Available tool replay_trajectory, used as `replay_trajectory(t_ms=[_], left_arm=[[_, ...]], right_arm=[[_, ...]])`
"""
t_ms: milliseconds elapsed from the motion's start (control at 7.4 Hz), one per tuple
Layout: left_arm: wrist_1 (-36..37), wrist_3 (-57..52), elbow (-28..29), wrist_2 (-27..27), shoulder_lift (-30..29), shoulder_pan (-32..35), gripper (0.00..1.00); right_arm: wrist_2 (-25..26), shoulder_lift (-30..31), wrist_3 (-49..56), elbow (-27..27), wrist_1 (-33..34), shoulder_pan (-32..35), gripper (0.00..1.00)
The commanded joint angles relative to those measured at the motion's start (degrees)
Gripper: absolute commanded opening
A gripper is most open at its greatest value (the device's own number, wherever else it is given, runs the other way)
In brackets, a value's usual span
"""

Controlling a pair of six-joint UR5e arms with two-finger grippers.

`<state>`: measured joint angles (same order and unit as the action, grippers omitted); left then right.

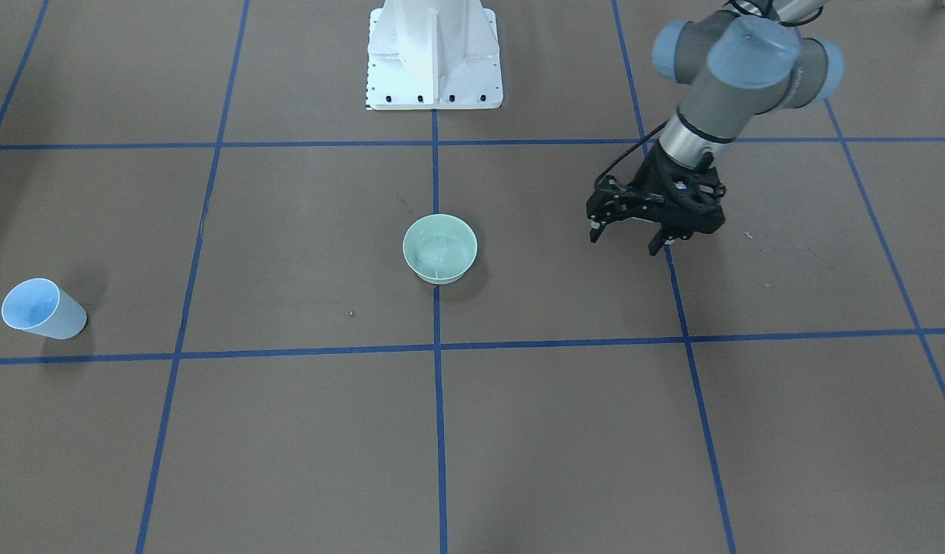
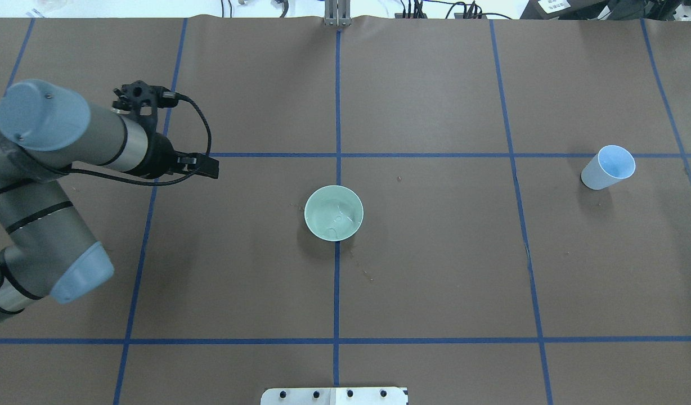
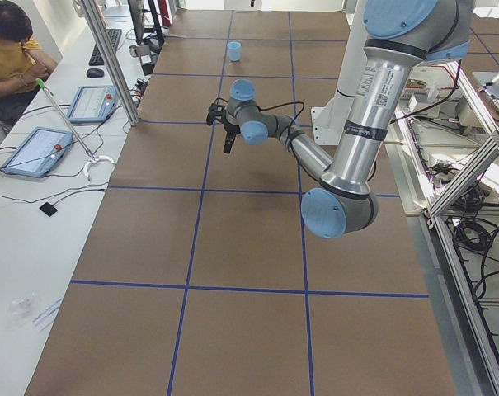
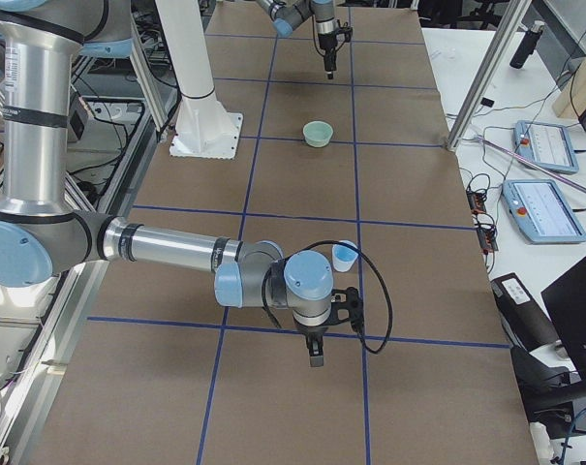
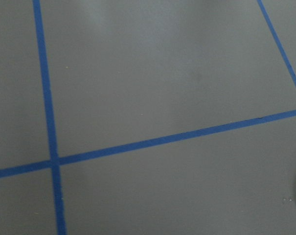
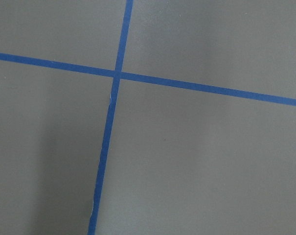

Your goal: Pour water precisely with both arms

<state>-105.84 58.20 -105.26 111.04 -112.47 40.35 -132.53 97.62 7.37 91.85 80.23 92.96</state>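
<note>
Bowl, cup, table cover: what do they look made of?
Bowl: pale green and smooth with a slight sheen, likely glazed ceramic or hard plastic; the look leaves it open.
Cup: pale blue, thin-walled, matte, probably plastic or paper; cannot tell which.
Table cover: brown, matte, paper-like sheet; its far edge ripples in the overhead view, and blue tape lines are stuck on it.

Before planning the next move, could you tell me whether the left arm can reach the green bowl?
Probably yes: the left gripper hangs open and empty beside the green bowl, only bare table between.
</note>
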Motion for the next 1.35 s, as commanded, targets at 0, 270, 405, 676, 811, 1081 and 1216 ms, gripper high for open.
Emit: replay_trajectory(t_ms=[0,270,405,676,811,1081,1216], left_arm=[[12.7,4.8,0.7,-1.3,-9.1,-6.7,1.00],[12.9,9.4,6.6,-3.3,-15.5,-9.6,1.00],[12.4,10.7,10.6,-3.2,-17.8,-9.7,1.00],[11.6,10.6,14.0,-3.1,-19.3,-9.7,1.00],[10.1,10.7,15.4,-3.2,-19.3,-9.8,0.99],[5.8,10.6,18.7,-3.2,-19.3,-10.8,0.95],[5.6,10.4,19.0,-3.2,-19.3,-11.4,0.92]], right_arm=[[0.0,0.0,-0.1,0.0,0.0,-0.1,1.00],[0.1,-0.1,-0.1,0.0,0.0,-0.1,1.00],[0.0,-0.2,-0.1,0.0,0.0,-0.2,1.00],[0.0,-0.2,-0.1,0.0,0.0,-0.3,1.00],[0.0,-0.2,-0.1,0.0,0.0,-0.4,1.00],[0.1,-0.3,-0.2,0.0,0.0,-0.8,1.00],[0.1,-0.3,-0.2,0.0,0.0,-1.0,1.00]])
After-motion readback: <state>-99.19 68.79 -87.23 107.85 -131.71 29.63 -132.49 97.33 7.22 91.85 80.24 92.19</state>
